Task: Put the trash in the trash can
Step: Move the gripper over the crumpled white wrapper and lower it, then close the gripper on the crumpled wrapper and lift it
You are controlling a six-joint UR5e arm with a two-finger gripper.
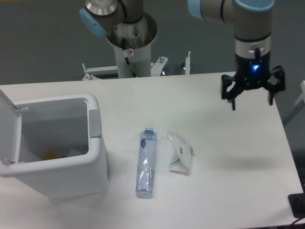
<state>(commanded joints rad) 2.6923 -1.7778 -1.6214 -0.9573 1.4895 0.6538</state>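
Claw (252, 97): hanging wide open, gripping nothing, above the table (224, 143).
Bottle (146, 162): lying lengthwise, blue cap pointing away.
Packet (180, 152): lying just beside the bottle.

A white table (228, 157) fills most of the view against a dark grey floor (43, 43). Behind its far edge sits a white metal bracket frame (143, 69). A small black object (298, 205) rests at the table's near right corner.

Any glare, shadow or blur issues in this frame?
Fixed camera: even, soft lighting; the white table is bright but not blown out; a faint shadow lies beneath the end effector; the bottle and paper packet look slightly soft, yet readable.
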